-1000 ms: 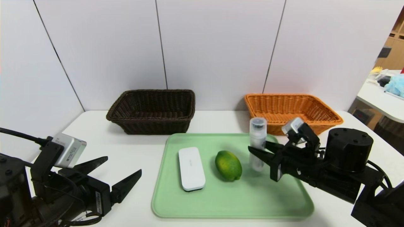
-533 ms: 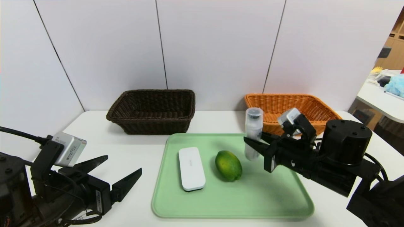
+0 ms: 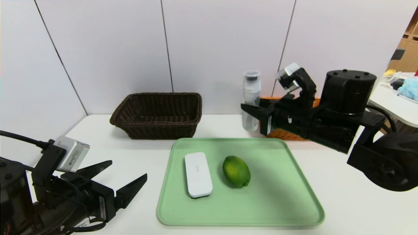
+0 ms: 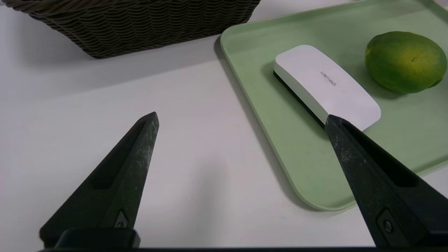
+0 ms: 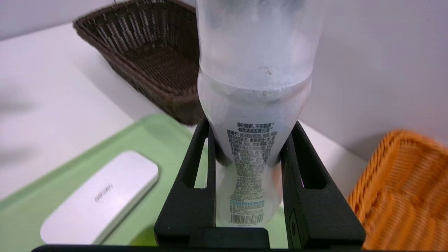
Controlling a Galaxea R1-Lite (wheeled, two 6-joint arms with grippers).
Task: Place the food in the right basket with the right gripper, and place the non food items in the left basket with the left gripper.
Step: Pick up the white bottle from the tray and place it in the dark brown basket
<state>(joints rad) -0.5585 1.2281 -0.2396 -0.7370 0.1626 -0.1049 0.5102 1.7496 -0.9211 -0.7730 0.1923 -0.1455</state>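
Bottle (image 3: 251,98), a white non food item, is upright and clenched in the right hand (image 3: 253,112), raised above the far right corner of the green tray (image 3: 294,209), beside the orange basket (image 5: 402,189). It belongs in the dark basket (image 3: 156,114) at far left, so I think it should travel left, kept upright. Both baskets look empty. The left hand (image 3: 125,178) waits released, near left. The white case (image 3: 197,174) and lime (image 3: 236,171) lie on the tray.
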